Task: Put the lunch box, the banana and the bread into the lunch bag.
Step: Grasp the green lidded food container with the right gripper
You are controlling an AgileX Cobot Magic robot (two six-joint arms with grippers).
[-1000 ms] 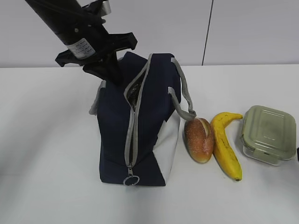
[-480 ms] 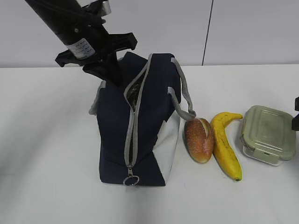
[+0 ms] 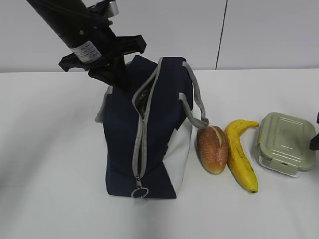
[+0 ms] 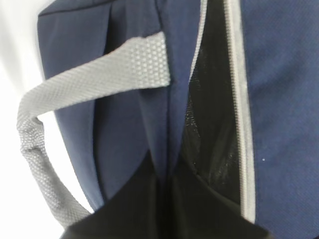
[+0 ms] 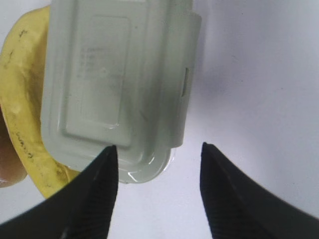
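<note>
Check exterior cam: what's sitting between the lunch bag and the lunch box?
Exterior view: the bread lies next to the lunch bag, then the banana, then the lunch box. Bread and banana touch.

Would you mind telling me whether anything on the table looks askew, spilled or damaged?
Nothing stands out: the lunch bag stands partly unzipped, and the bread, banana and closed lunch box lie intact beside it.

White table (image 3: 50,149), matte and plain. Behind it, a pale wall (image 3: 269,30) with one dark vertical seam (image 3: 222,35).
</note>
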